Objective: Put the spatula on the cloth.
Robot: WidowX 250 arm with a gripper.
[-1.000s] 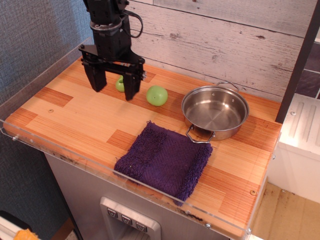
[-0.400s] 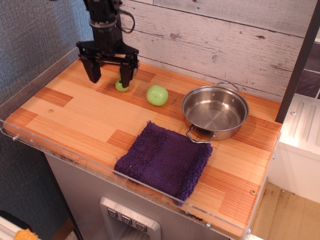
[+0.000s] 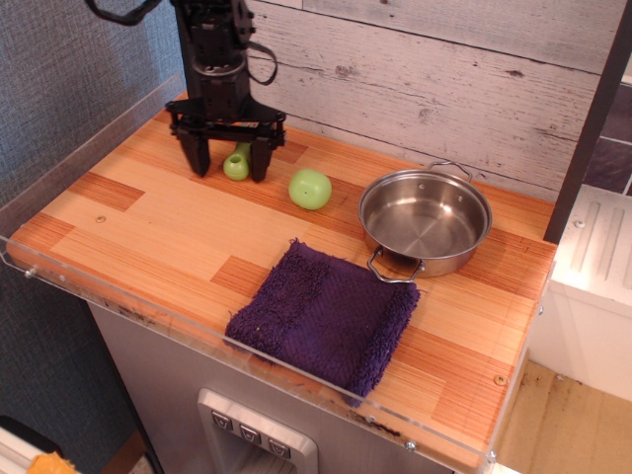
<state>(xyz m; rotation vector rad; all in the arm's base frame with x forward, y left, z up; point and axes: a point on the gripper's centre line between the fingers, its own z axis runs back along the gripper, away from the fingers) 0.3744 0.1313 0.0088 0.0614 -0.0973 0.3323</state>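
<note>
The lime-green spatula lies at the back of the wooden table. Its bulbous end (image 3: 236,165) sits between my fingers, and a separate round green object lies to the right. My black gripper (image 3: 230,170) is open and lowered around the bulbous end, its fingertips close to the table. I cannot tell whether the fingers touch it. The thin stem is visible between the fingers. The dark purple cloth (image 3: 326,314) lies flat at the front, apart from the spatula.
A steel pot (image 3: 425,220) with two handles stands right of the spatula, its near handle at the cloth's back corner. A clear acrylic rim (image 3: 118,306) edges the table's front and left. A plank wall (image 3: 444,79) rises behind.
My gripper has moved back and down and narrowed its opening, so its fingers now straddle the spatula's bulbous end. The spatula, cloth and pot have not moved.
</note>
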